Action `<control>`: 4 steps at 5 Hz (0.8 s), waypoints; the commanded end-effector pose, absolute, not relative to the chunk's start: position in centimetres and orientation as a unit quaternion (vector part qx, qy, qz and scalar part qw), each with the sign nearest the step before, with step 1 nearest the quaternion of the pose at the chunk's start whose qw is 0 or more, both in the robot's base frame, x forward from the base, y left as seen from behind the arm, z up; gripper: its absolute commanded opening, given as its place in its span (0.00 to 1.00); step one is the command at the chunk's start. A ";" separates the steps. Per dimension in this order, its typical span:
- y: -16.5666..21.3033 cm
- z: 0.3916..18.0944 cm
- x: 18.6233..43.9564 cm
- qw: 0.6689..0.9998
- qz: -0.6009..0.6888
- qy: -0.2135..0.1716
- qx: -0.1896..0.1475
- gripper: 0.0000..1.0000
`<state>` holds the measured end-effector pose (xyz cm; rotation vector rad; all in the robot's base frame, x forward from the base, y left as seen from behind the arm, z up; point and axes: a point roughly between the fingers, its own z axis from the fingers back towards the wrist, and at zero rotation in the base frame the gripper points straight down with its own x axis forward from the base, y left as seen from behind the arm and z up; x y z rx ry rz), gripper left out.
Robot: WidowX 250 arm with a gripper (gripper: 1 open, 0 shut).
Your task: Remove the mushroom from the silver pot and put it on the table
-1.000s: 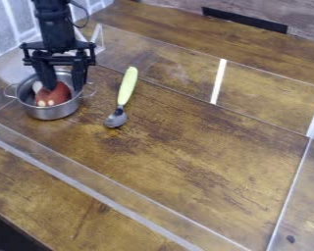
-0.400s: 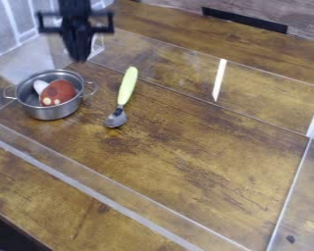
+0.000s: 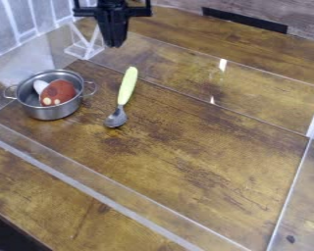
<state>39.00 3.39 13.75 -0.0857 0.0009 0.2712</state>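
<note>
The silver pot [image 3: 26, 109] stands at the left of the table [image 3: 186, 137]. Inside it lies the mushroom [image 3: 59, 92], red-orange cap up, with a pale part to its left. My gripper [image 3: 111, 41] hangs near the top edge, well behind and to the right of the pot. Its black fingers are pressed together and nothing shows between them.
A spoon [image 3: 125, 90] with a yellow-green handle lies just right of the pot, bowl toward the front. Low clear plastic walls [image 3: 81, 181] frame the work area. A clear plastic bracket stands behind the pot.
The gripper was open over the pot a second ago. It has shut, risen and moved back and to the right. The mushroom stays in the pot.
</note>
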 end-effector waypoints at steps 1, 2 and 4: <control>0.1 17.1 37.9 0.992 0.101 -0.042 -0.056 0.00; -2.4 17.0 37.3 0.995 0.064 -0.037 -0.062 0.00; -5.6 16.6 36.1 0.998 0.001 -0.037 -0.059 0.00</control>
